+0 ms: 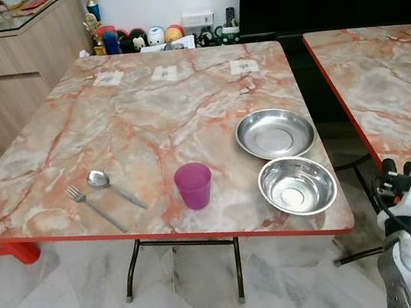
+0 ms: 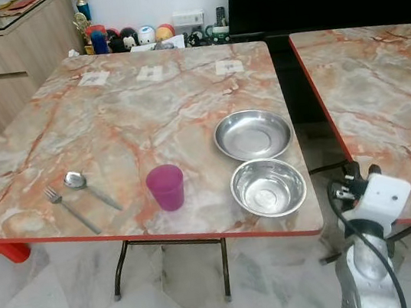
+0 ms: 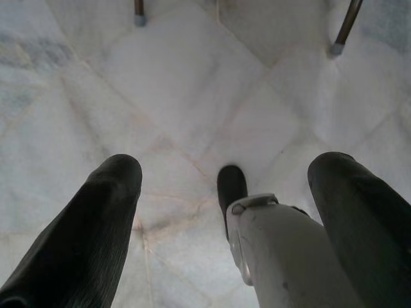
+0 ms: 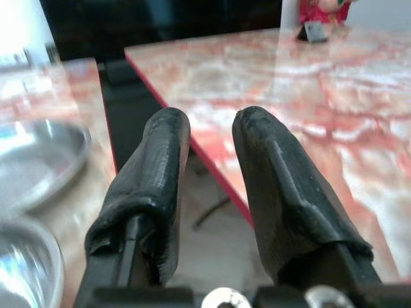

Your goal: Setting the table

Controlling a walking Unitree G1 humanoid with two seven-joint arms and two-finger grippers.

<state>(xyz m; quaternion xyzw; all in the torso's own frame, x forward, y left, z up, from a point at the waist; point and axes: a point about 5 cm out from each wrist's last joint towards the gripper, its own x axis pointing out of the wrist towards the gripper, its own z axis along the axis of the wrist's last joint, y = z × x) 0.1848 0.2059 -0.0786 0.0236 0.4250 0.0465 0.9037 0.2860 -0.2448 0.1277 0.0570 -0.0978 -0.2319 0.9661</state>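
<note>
Left eye view: fork (image 1: pixel 93 207), spoon (image 1: pixel 112 186), purple cup (image 1: pixel 194 185), steel bowl (image 1: pixel 298 185) and steel plate (image 1: pixel 275 133) loosely grouped near table (image 1: pixel 145 109) front edge, seemingly unarranged; right gripper (image 4: pixel 209 154) empty, jaws narrowly parted, beside bowl; left gripper (image 3: pixel 225 212) spread, floorward.

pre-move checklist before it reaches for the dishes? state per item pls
1. Right gripper empty: ok, nothing between its fingers, small gap.
2. Right gripper placement: ok, raised in the gap between the two tables, beside the bowl.
3. Bowl and plate reachable: ok, both sit near the table's right front corner, empty.
4. Purple cup upright: ok.
5. Fork and spoon laid out: ok, side by side at front left.
6. Left gripper ready: not ok, hangs open toward the floor.
</note>
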